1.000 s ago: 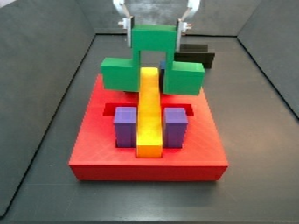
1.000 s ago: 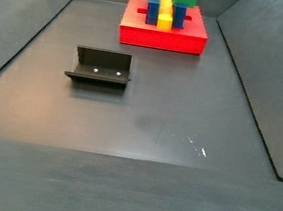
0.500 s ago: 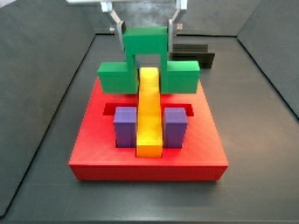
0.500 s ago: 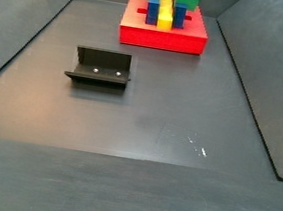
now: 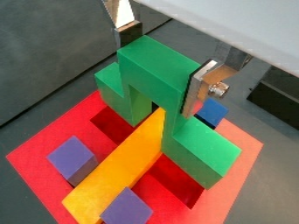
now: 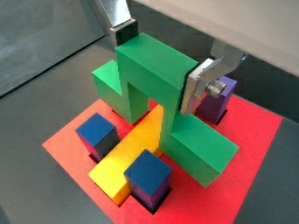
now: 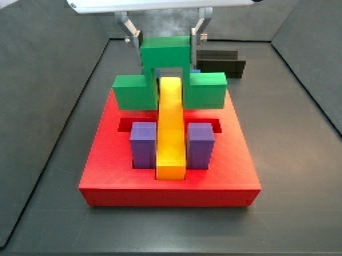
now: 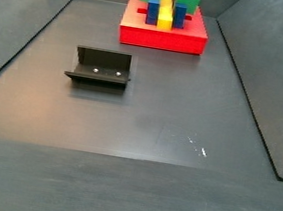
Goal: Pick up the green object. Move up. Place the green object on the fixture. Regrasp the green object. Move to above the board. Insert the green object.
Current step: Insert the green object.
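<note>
Wrist views: gripper point(image 5: 163, 59) clamping green object point(image 5: 158, 87) astride yellow bar point(image 5: 117, 171); lettering apparently none.

green object point(image 7: 166, 75) upright over the board point(image 7: 168, 180), straddling its yellow bar — gripper point(image 5: 163, 61) clamps its centre block; fixture point(image 8: 99, 68) well apart.

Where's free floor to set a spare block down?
Bare floor runs between the fixture and the right wall, and toward the camera. The board is crowded: the end effector holds the green object over the yellow bar.
</note>
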